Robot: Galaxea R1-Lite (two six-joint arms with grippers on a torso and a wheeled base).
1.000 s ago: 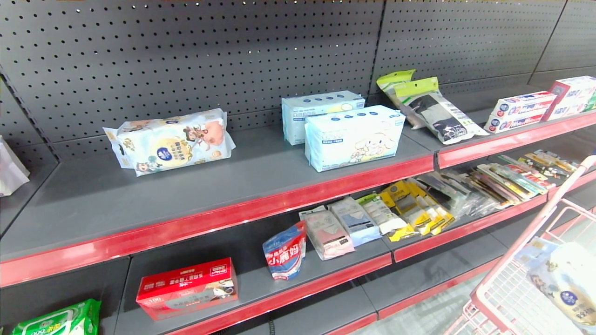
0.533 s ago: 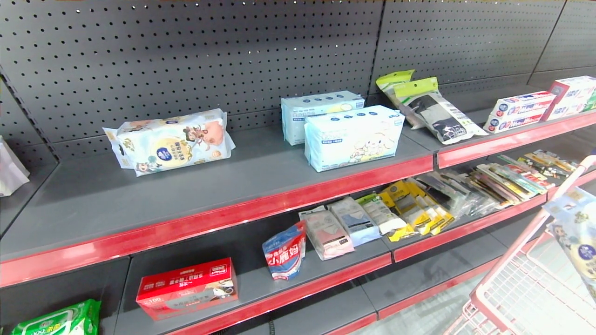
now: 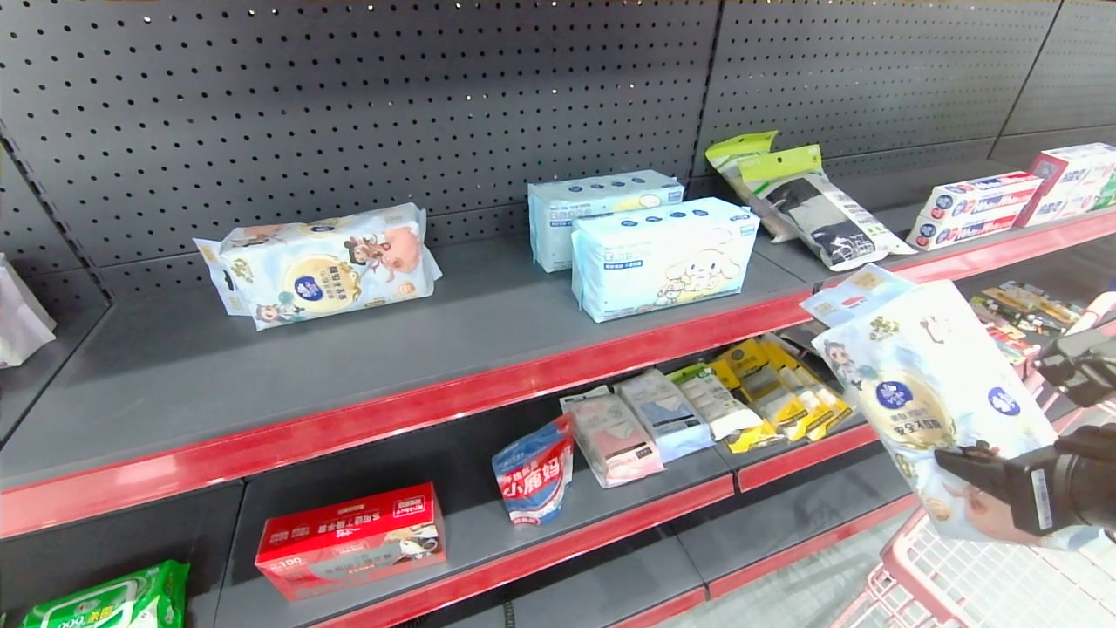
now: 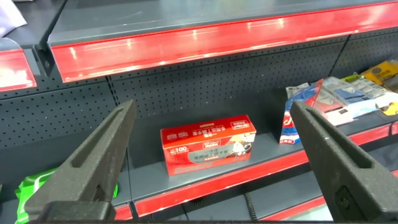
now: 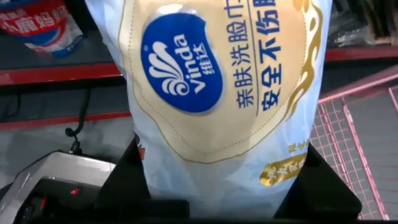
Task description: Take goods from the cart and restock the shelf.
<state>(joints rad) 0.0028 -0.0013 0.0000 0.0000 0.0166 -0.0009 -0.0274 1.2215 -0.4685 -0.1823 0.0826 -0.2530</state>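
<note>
- Right hand (image 3: 990,480): holds tissue pack (image 3: 915,384) by lower end, long axis upright.
- Matching pack (image 3: 318,264): far left on upper shelf (image 3: 261,366), long axis left-right.
- Left hand (image 4: 211,112): wide, empty.

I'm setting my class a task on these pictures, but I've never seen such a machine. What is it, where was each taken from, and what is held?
It is a two-armed robot on wheels, restocking a shop shelf. The wide picture comes from a camera on its head, looking down at the grey shelf and the pink cart. The other two come from cameras on its wrists. The right tool grips a white pack, held up before the shelves. The left tool is open and empty, facing a red box on a lower shelf. On the grey shelf lie a matching pack and two blue tissue packs.
</note>
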